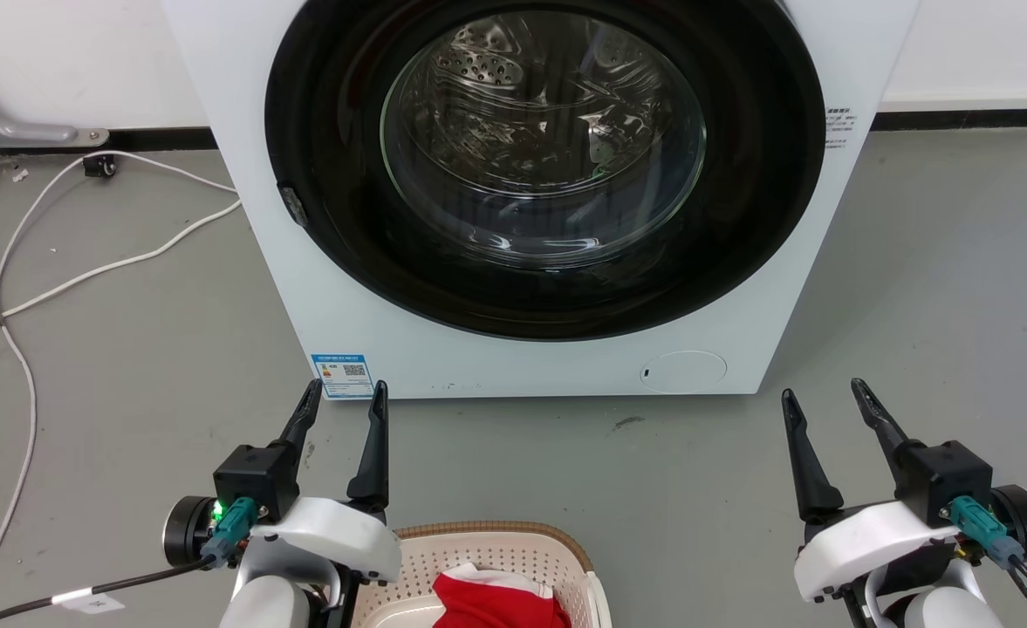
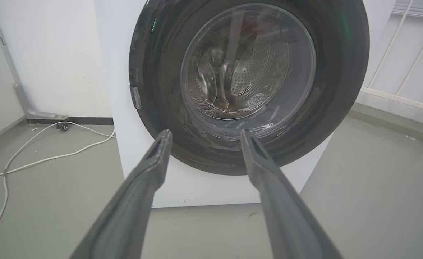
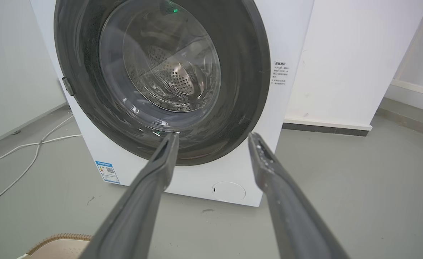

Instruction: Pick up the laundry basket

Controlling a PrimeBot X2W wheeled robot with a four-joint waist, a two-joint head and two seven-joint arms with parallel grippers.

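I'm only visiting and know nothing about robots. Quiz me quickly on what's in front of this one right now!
1. True or false: the left end effector is gripping the laundry basket.
2. The cloth in the basket is: A red, B blue, C green.
3. Fill in: beyond the basket stands a white ____.
Key: 1 false, it is open and empty; 2 A; 3 washing machine.
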